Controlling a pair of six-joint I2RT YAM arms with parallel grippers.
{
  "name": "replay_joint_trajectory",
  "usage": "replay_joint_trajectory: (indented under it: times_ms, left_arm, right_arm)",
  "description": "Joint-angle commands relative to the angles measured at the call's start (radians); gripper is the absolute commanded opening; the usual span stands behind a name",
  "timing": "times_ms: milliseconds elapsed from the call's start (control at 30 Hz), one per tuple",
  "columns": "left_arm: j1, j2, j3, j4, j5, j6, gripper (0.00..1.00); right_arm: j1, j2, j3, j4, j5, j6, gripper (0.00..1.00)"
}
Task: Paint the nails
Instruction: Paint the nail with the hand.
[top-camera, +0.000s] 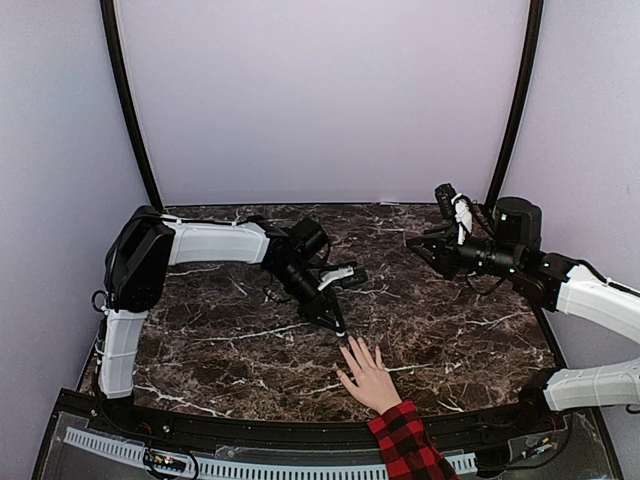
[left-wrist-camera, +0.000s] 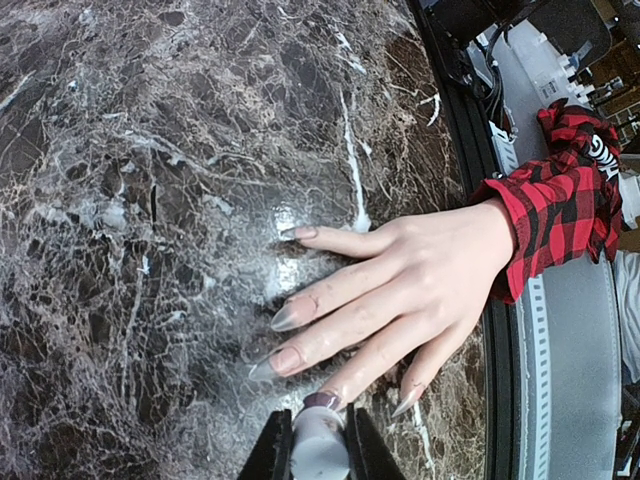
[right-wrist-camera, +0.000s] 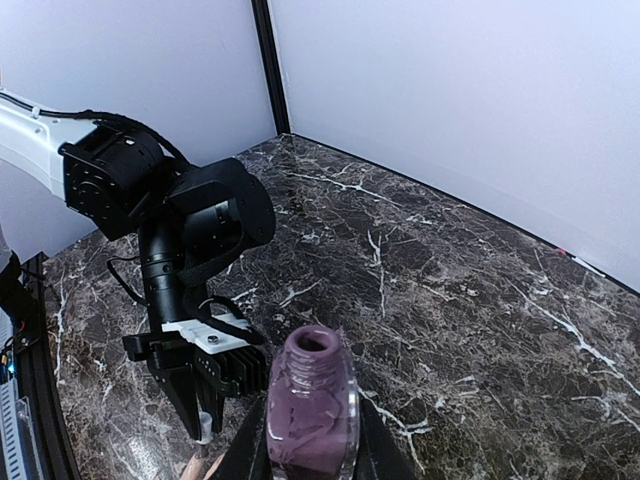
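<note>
A light-skinned hand (top-camera: 372, 380) in a red-and-black plaid sleeve (left-wrist-camera: 555, 200) lies flat on the marble table, fingers spread. Its nails are long and pale, such as the ring nail (left-wrist-camera: 285, 318) and the middle nail (left-wrist-camera: 270, 365). The index nail (left-wrist-camera: 322, 400) is coated purple. My left gripper (left-wrist-camera: 318, 430) is shut on the white brush cap (left-wrist-camera: 320, 458), whose tip sits right at that purple nail. The brush itself is hidden under the cap. My right gripper (right-wrist-camera: 310, 455) is raised at the right, shut on an open bottle of purple polish (right-wrist-camera: 312, 400).
The dark marble table (top-camera: 230, 330) is bare apart from the hand. A black rail and cable tray (top-camera: 250, 465) run along the near edge beside the sleeve. Pale walls and two black poles enclose the back.
</note>
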Motion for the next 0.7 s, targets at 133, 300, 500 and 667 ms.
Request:
replay_joint_trajectory:
  times_ms: [133,300,500,667]
  left_arm:
    - [-0.009,-0.004,0.027,-0.042,0.018,0.036,0.00]
    - [-0.009,-0.004,0.029,-0.047,0.017,0.038,0.00]
    - [-0.008,-0.004,0.028,-0.050,0.008,0.041,0.00]
    - [-0.008,-0.005,0.027,-0.053,0.009,0.042,0.00]
  right_arm:
    - [-0.007,-0.016,-0.008,0.052,0.011,-0.001,0.00]
    - [-0.007,-0.017,-0.008,0.052,0.012,-0.001,0.00]
    - [-0.007,-0.017,-0.009,0.052,0.012,-0.001,0.00]
    - [-0.007,-0.018,-0.009,0.051,0.012,-0.001,0.00]
